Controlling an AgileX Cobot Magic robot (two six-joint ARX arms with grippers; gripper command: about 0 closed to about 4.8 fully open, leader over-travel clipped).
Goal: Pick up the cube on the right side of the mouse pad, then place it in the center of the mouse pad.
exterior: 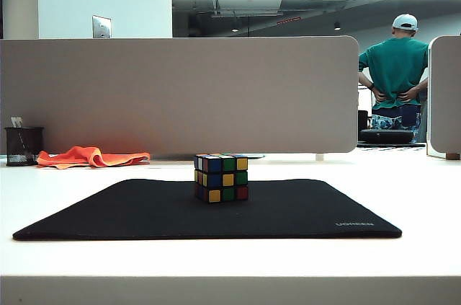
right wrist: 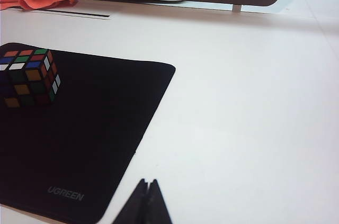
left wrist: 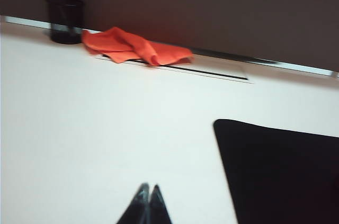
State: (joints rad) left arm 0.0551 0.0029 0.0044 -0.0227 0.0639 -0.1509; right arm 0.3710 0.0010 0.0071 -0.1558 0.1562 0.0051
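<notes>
The cube [exterior: 221, 177], black-framed with blue, yellow, green and red stickers, stands near the middle of the black mouse pad [exterior: 144, 211], towards its far edge. In the right wrist view the cube [right wrist: 30, 78] sits on the mouse pad [right wrist: 100, 123], well away from my right gripper [right wrist: 148, 182], which is shut and empty over the white table beside the pad's UGREEN corner. My left gripper [left wrist: 149, 187] is shut and empty over bare table, off one corner of the mouse pad [left wrist: 280, 171]. Neither arm shows in the exterior view.
An orange cloth [exterior: 90, 156] lies at the back left by a black mesh pen cup [exterior: 23, 146]. A grey partition [exterior: 180, 92] closes the table's far side. A person in a green shirt [exterior: 395, 67] stands beyond it at the right.
</notes>
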